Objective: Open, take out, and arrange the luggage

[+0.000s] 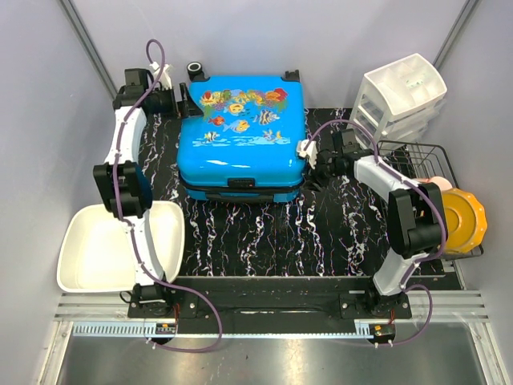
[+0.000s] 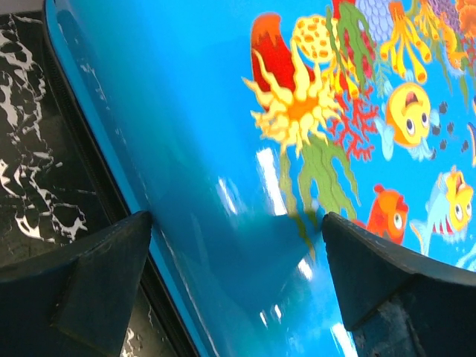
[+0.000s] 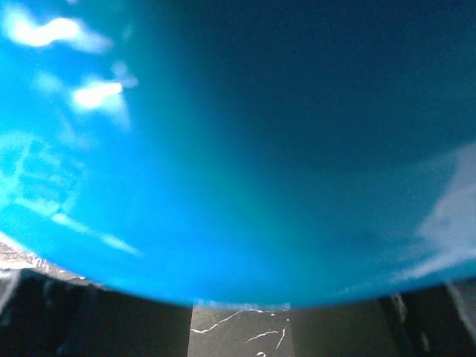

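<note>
Our left hand (image 2: 236, 223) gapes wide, empty, astride the far-left edge of the luggage (image 1: 240, 136); our right hand (image 1: 313, 160), half open, sits at its right side. It lies shut on the desk (image 1: 264, 237), tub (image 1: 88, 249) near-left, drawers (image 1: 401, 92) and basket (image 1: 417, 148) right.

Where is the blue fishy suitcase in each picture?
Top external: the suitcase lies closed, upper middle.
Left wrist: the suitcase fills most of the picture, fish print at right.
Right wrist: the suitcase fills the top, close and blurry.
Shared landmark: the black marbled mat beneath it, in all three.
</note>
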{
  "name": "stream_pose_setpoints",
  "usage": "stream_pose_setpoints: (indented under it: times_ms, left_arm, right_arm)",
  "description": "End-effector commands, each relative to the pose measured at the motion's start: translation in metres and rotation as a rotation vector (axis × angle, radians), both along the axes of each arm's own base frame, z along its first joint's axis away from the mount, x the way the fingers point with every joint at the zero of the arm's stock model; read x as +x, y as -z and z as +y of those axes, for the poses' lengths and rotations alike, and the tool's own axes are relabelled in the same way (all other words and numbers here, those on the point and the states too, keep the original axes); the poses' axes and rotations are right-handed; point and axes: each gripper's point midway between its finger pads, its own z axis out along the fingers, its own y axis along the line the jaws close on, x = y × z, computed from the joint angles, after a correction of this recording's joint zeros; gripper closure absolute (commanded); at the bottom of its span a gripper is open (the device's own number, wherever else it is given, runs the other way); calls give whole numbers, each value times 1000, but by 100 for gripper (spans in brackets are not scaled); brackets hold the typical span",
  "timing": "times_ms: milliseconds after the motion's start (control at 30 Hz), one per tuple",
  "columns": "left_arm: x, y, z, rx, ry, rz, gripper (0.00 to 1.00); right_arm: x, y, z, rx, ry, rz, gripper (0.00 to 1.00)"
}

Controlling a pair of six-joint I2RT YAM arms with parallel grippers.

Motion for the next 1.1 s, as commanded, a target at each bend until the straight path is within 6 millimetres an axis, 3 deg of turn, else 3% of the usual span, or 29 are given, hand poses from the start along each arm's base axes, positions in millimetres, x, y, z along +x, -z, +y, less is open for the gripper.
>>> stream_pose_setpoints:
  times_ms: [0, 33, 67, 100, 133, 167, 200, 233, 267, 300, 367, 467, 533, 567, 600, 667, 700, 767, 800, 833, 867, 900, 1067]
  left_arm:
    - [-41, 9, 7, 6, 55, 61, 1]
    - [-47, 7, 31, 5, 11, 66, 1]
    - [-59, 14, 40, 2, -8, 100, 1]
    - [-69, 2, 46, 10, -17, 86, 1]
    - [-82, 3, 55, 20, -25, 110, 1]
    - [-97, 18, 58, 21, -37, 167, 1]
    - [-110, 11, 59, 22, -49, 166, 1]
    - [-119, 17, 63, 13, -72, 191, 1]
    - [-139, 40, 62, -13, -84, 269, 1]
    - [-149, 36, 62, -29, -102, 263, 1]
    - [-162, 52, 68, -109, -148, 299, 1]
    - [-157, 59, 69, -124, -128, 291, 1]
    - [-146, 69, 64, -126, -101, 307, 1]
    - [-133, 62, 66, -110, -98, 280, 1]
    - [-124, 75, 64, -113, -86, 308, 3]
    - [-104, 69, 53, -100, -43, 278, 5]
    - [-96, 85, 49, -102, -31, 306, 8]
    - [-78, 81, 30, -88, 22, 275, 11]
    - [-72, 98, 23, -89, 42, 309, 13]
    - [-71, 102, 5, -71, 90, 318, 17]
    - [-60, 94, -5, -66, 116, 285, 18]
    - [-57, 109, -15, -75, 138, 315, 19]
    - [-54, 114, -83, -111, 283, 318, 20]
  right_arm:
    - [-16, -32, 70, 143, -162, -80, 48]
    - [-19, -33, 78, 151, -171, -80, 47]
    - [-24, -36, 88, 159, -191, -81, 47]
    - [-25, -40, 98, 178, -191, -79, 47]
    - [-36, -45, 116, 194, -224, -77, 48]
    - [-39, -48, 125, 207, -233, -74, 48]
    - [-41, -54, 133, 227, -229, -70, 48]
    - [-50, -59, 147, 241, -254, -70, 47]
    - [-53, -62, 153, 249, -253, -70, 48]
    - [-56, -69, 160, 268, -252, -66, 47]
    - [-65, -79, 171, 292, -267, -69, 46]
    - [-71, -96, 173, 324, -257, -64, 45]
    - [-65, -99, 167, 313, -184, -44, 44]
    - [-62, -105, 160, 313, -157, -48, 44]
    - [-49, -105, 142, 313, -91, -14, 44]
    - [-37, -108, 120, 315, -19, 22, 44]
    - [-24, -101, 95, 294, 53, 51, 43]
    - [-11, -101, 68, 262, 121, 35, 43]
    - [-9, -97, 55, 234, 132, 22, 43]
    - [-2, -93, 36, 217, 172, 16, 44]
    - [-1, -94, 27, 205, 185, -3, 43]
    - [-2, -91, 20, 180, 173, -22, 43]
    - [-9, -71, 8, 122, 137, -43, 43]
